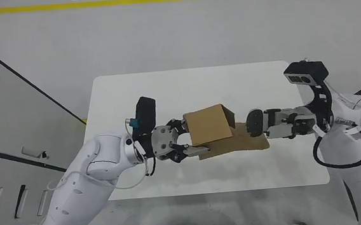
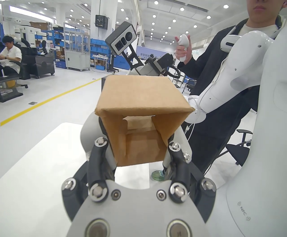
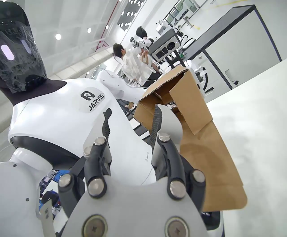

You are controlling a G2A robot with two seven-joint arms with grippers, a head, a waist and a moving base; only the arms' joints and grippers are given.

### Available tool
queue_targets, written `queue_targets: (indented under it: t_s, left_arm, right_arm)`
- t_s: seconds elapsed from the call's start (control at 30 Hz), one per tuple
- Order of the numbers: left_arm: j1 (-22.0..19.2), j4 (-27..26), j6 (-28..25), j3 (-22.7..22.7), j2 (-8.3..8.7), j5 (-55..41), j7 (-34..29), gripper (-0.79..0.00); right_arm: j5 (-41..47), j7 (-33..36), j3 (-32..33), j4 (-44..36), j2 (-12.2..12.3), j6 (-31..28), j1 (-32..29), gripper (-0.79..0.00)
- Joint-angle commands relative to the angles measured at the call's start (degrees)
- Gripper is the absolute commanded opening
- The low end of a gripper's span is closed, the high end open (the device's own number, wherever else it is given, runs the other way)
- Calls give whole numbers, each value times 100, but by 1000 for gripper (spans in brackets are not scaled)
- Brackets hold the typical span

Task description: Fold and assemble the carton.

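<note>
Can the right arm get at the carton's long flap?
Probably yes: the flap lies right beside the open right gripper, nothing between, and it is up off the table.

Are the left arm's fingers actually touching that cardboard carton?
Touching. The left wrist view shows the carton sitting between the fingers of the left gripper, each side wall against one.

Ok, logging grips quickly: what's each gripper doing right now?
Left gripper: closed on the carton, holding it.
Right gripper: open, holding nothing.
</note>
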Motion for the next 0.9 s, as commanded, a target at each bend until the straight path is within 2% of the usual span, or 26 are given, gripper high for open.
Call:
queue_targets:
  t_s: [0.0, 0.13, 0.23, 0.5, 0.57, 0.87]
  left_arm:
    - [1, 11, 0, 19, -2, 6, -6, -785]
    - [2, 10, 7, 29, -4, 2, -10, -785]
    - [19, -3, 2, 16, -1, -2, -17, -785]
    - [77, -24, -27, -6, 6, -75, -9, -785]
    - [86, -20, -46, -19, 10, -110, -13, -785]
    - [113, -48, -127, -62, 26, -253, -63, -785]
  right_arm:
    - [2, 2, -1, 2, 0, 1, 1, 0]
    - [46, -189, -6, -165, -14, -189, -14, 0]
    - [-408, -212, 91, -479, 17, -214, 32, 0]
    - [-809, -279, 154, -932, 122, -281, 23, 0]
    - [-889, -296, 139, -1008, 156, -298, 10, -89]
    - [-1141, -467, 90, -1063, 322, -469, -99, -237]
